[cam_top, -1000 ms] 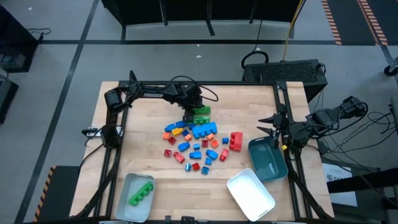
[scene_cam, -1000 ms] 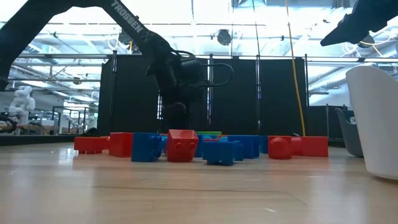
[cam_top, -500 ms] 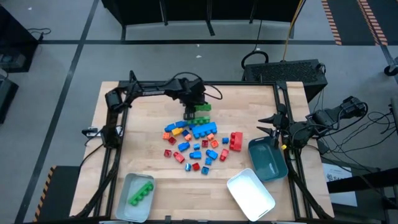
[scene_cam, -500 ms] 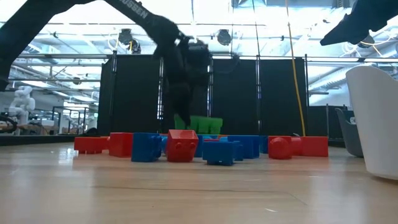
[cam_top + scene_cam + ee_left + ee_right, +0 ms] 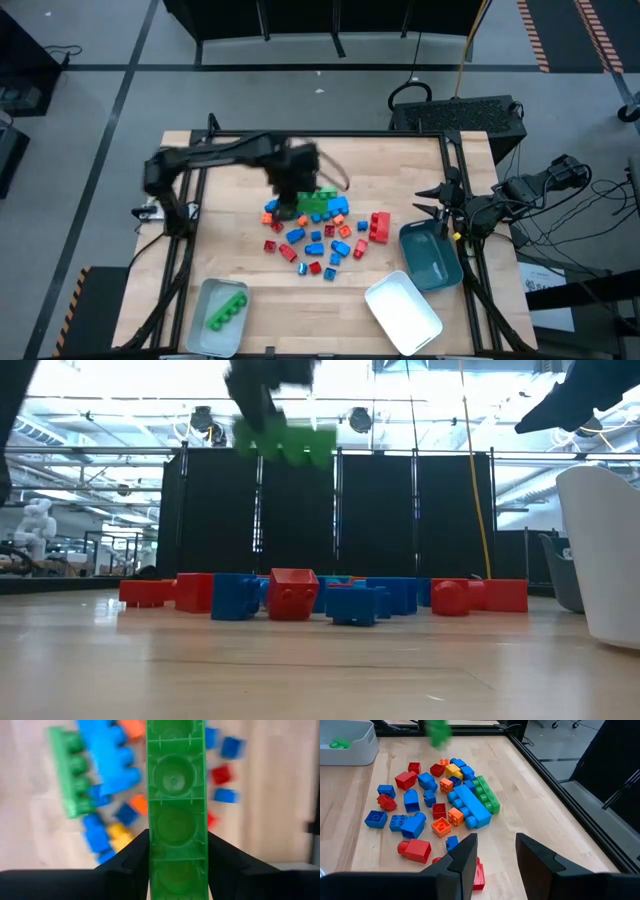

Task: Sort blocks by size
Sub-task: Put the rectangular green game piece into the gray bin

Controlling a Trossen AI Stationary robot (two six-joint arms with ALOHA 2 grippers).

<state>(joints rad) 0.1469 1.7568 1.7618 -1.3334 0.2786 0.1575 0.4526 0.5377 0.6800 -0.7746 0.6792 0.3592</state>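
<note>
Risk: left gripper (image 5: 175,865) fingers pinch only one end of the long green brick (image 5: 175,795), high over the pile of blocks (image 5: 315,230), so a swing could twist it loose. Right gripper (image 5: 495,852) waits beside the teal tray (image 5: 432,262), fingers parted, empty.

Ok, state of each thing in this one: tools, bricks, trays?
left tool: shut on long green brick, lifted above the pile
right tool: open, holding nothing, at the table's right edge
brick pile: loose on the table
grey tray: holds one green brick
white tray: looks bare
teal tray: looks bare

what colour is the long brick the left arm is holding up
Green. The long brick is clamped between the left gripper fingers, clearest in the left wrist view.
</note>
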